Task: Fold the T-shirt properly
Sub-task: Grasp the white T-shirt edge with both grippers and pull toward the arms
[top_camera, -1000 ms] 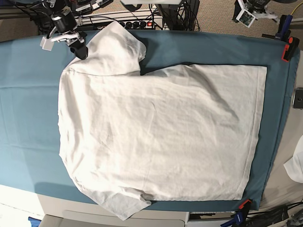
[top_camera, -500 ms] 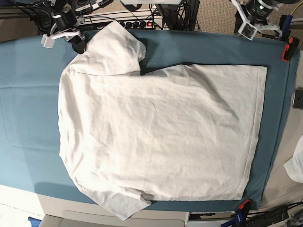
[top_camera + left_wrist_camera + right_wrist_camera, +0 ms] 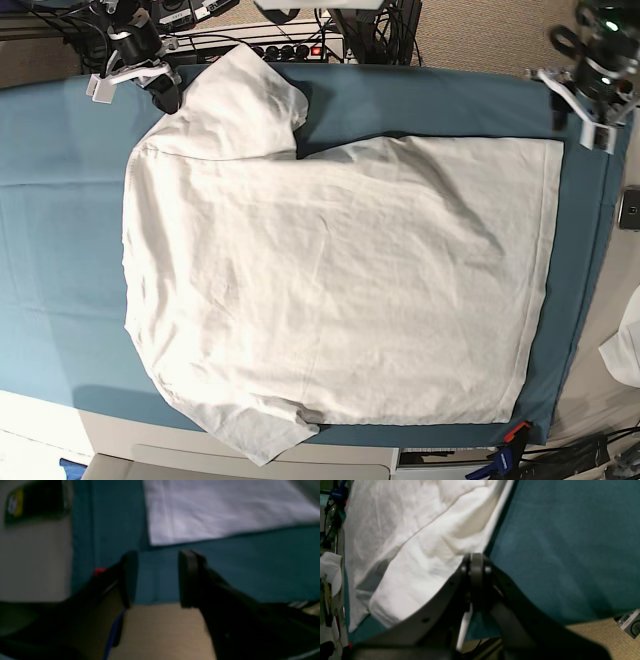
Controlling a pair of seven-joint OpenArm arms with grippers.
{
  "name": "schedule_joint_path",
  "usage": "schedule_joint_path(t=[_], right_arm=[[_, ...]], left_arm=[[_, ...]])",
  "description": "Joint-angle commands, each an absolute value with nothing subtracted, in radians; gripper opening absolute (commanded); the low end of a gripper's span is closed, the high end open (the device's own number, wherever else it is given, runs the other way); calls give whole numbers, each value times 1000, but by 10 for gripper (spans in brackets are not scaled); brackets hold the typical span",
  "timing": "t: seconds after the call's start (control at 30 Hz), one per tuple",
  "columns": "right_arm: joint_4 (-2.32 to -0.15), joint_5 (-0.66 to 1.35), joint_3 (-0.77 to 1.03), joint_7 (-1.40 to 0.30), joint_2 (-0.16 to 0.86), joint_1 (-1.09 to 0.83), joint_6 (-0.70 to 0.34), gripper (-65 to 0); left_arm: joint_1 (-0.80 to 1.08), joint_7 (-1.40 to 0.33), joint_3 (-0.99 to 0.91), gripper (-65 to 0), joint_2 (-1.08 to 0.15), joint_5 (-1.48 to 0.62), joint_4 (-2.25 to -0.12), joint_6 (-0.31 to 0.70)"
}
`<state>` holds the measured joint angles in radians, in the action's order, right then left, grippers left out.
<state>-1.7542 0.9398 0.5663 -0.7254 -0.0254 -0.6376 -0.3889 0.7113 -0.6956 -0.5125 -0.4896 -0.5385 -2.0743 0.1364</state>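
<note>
The white T-shirt (image 3: 330, 280) lies spread flat on the teal table cover (image 3: 60, 200), collar side to the left and hem to the right. One sleeve (image 3: 245, 105) points to the back edge. My right gripper (image 3: 165, 98) is at that sleeve's left edge. In the right wrist view its jaws (image 3: 476, 560) are pressed together on that edge. My left gripper (image 3: 582, 112) hovers by the hem's back right corner (image 3: 152, 541). It is open (image 3: 158, 560) with only teal cover between its fingers.
A red clamp (image 3: 100, 571) holds the cover by the left gripper, and another (image 3: 516, 432) sits at the front right. A dark phone (image 3: 630, 208) and a small white cloth (image 3: 625, 350) lie off the table's right edge. Cables and a power strip (image 3: 290, 50) line the back.
The left arm has swung from behind the table toward the hem's back corner, and its jaws have opened. The right gripper has shifted slightly back and closed at the sleeve's edge.
</note>
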Motion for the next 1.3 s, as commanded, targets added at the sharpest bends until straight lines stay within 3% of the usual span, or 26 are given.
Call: schedule_joint_path(t=[0.0,0.13,0.3,0.63,1.27], right_arm=[[-1759,907,568,-748,-22,-651,-370,-650],[-1759,907,568,-747,-22,-651,-370,-650],[-1759,906,568,-747,-22,-651,-370,-650],[-1759,903,568,-744,-22,-651,-370,-650],[-1759,896,568,-741,-22,-651,-370,-650]], left_arm=[[688,-694,-545,-379,-505,-593,-2051,162],[575,-788,-605,-379,-508,-786,-1909,283],[488,-840,-604,-379,-531,-892,-1785,341],[389,-876,-598,-379,-558,-931,-1565,342],[385,-893,-598,-379,-557,-983,-1563,369]])
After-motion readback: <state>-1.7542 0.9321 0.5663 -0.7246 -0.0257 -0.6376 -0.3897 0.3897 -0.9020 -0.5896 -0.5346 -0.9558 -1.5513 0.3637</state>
